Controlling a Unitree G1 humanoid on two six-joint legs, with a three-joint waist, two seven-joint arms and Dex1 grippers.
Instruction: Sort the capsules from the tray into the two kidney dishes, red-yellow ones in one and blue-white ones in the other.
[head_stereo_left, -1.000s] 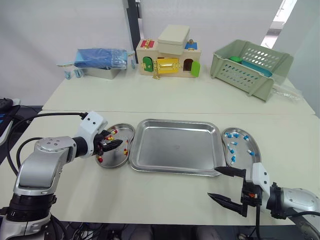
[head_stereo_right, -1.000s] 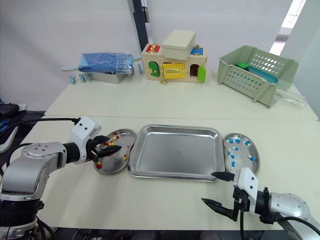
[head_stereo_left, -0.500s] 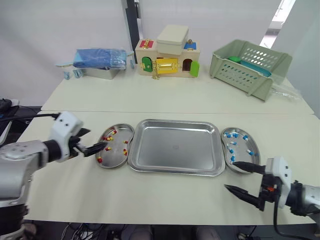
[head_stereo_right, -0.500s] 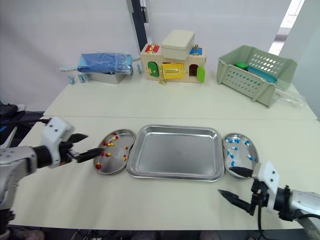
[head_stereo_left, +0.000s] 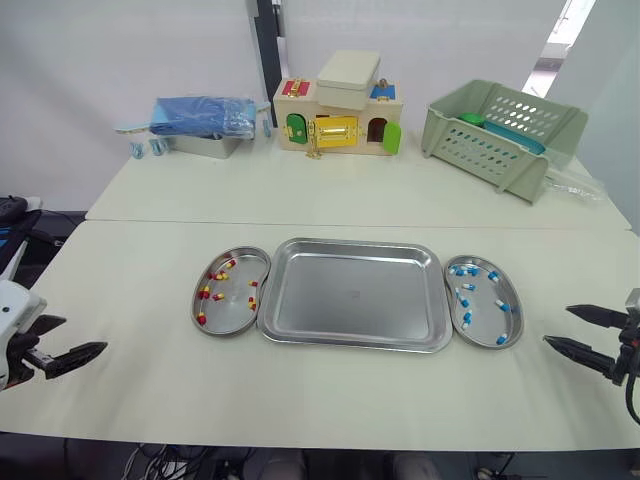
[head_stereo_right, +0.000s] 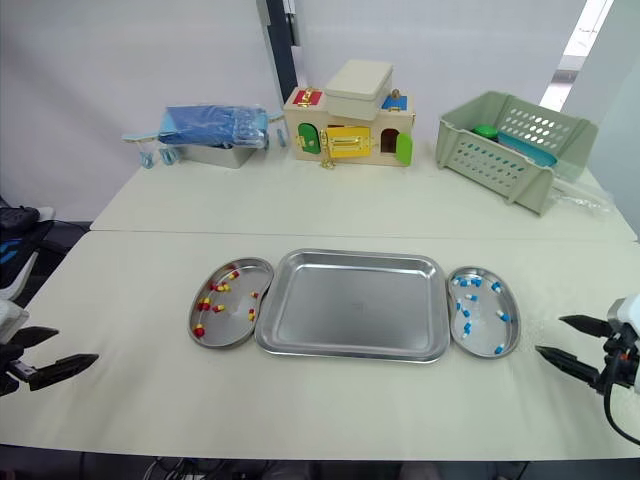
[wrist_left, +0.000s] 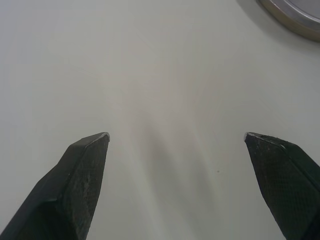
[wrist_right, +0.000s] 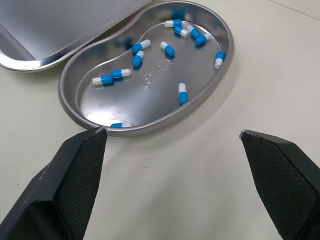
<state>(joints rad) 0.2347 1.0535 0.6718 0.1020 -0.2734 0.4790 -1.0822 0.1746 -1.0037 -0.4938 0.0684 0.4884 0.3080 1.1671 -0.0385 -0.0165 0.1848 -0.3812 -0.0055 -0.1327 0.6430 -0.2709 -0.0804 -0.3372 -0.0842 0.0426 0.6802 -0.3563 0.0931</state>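
Left tool (head_stereo_left: 84, 333) has retreated to eight o'clock, right tool (head_stereo_left: 557, 325) to four, both released (the tray (head_stereo_left: 350, 295) sits bare): sorting looks done.

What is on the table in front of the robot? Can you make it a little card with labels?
Middle: rectangular shiny metal tray, no capsules in it
Left side: left kidney-shaped metal dish, holding red-yellow capsules
Right side: right kidney-shaped metal dish, holding blue-white capsules
Left hand: open, holding nothing, over the bare cream table
Right hand: open, holding nothing, to the right of the right dish, not touching it
Sorting: looks finished, each colour in its own dish
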